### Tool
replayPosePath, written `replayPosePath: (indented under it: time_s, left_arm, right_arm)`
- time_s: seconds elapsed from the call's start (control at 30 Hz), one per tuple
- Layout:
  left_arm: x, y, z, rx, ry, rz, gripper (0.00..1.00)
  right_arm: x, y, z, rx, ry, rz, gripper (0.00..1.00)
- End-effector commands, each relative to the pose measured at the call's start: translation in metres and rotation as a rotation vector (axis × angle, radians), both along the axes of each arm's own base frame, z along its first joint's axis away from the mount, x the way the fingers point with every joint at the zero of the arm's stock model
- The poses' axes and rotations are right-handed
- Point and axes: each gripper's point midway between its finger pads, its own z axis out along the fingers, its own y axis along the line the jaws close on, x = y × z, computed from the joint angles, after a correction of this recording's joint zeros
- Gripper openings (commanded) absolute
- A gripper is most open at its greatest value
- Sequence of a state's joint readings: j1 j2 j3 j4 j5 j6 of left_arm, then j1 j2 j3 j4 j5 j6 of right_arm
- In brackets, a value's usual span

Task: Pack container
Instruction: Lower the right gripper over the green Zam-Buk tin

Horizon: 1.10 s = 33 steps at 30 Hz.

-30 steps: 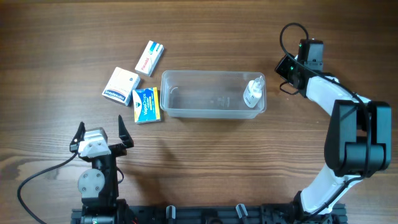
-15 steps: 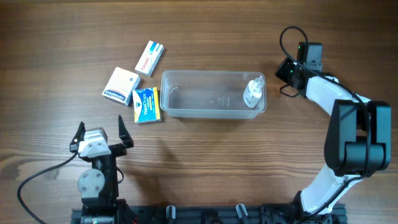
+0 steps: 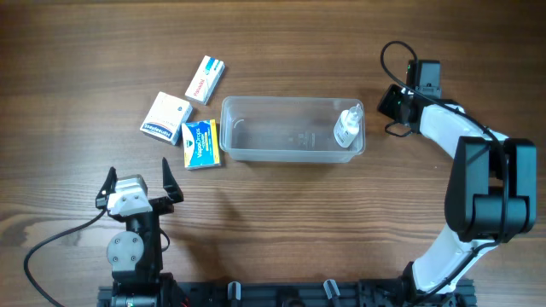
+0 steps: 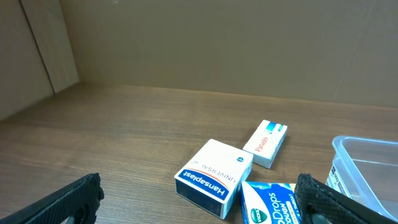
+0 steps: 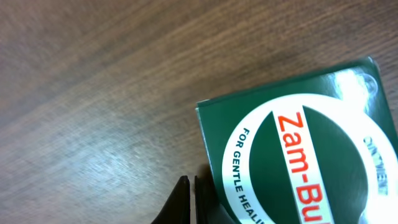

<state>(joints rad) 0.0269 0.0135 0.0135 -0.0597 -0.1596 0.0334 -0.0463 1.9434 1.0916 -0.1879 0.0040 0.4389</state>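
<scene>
The container [image 3: 293,128] sits mid-table, its long axis running left to right. The right claw [image 5: 190,196] is the nearer one. It is just off the container's right end, its fingers pressed together and seemingly gripping nothing, with a green box [image 5: 298,143] right beside their tips. The left claw [image 3: 138,168] gapes wide, well apart from the container's near left corner. The container is clear and shallow with rounded corners. A bottle [image 3: 347,128] stands inside its right end, and three boxes [image 3: 165,118] lie just off its left end.

The container [image 3: 275,128] is clear, the box [image 5: 298,149] green, the table [image 3: 281,222] brown wood-grain.
</scene>
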Motion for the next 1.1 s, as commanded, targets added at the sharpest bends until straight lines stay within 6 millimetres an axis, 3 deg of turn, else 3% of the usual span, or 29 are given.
replayPosePath:
  time_s: [0.0,0.2,0.37,0.43,0.47,0.53,0.57,0.6,0.67,0.87,1.07]
  left_arm:
    - [0.0,0.0,0.0,0.015,-0.004,-0.001,1.0]
    - [0.0,0.0,0.0,0.015,-0.004,-0.001,1.0]
    - [0.0,0.0,0.0,0.015,-0.004,-0.001,1.0]
    - [0.0,0.0,0.0,0.015,-0.005,-0.001,1.0]
    - [0.0,0.0,0.0,0.015,-0.004,-0.001,1.0]
    - [0.0,0.0,0.0,0.015,-0.004,-0.001,1.0]
    - [0.0,0.0,0.0,0.015,-0.004,-0.001,1.0]
    - [0.0,0.0,0.0,0.015,-0.004,-0.001,1.0]
    - [0.0,0.0,0.0,0.015,-0.004,-0.001,1.0]
    - [0.0,0.0,0.0,0.015,-0.004,-0.001,1.0]
    - [0.0,0.0,0.0,0.015,-0.004,-0.001,1.0]
  right_arm:
    - [0.013,-0.001,0.017,-0.054,-0.034,0.069,0.04]
    - [0.022,0.027,0.044,0.059,-0.111,0.191,0.04]
    - [0.023,0.014,0.083,-0.038,-0.181,0.198,0.09]
    - [0.018,-0.002,0.098,-0.116,-0.187,0.171,0.18]
    - [0.015,-0.01,0.105,-0.157,-0.185,0.166,0.31]
    - [0.005,-0.029,0.114,-0.258,-0.16,0.141,0.47]
    - [-0.001,-0.04,0.116,-0.296,-0.138,0.111,0.63]
    - [-0.008,-0.053,0.116,-0.341,-0.104,0.072,0.86]
    - [-0.017,-0.066,0.11,-0.384,-0.053,0.047,1.0]
    - [-0.026,-0.076,0.082,-0.392,0.036,0.111,1.0]
    - [-0.013,-0.051,0.068,-0.344,0.002,0.343,1.0]
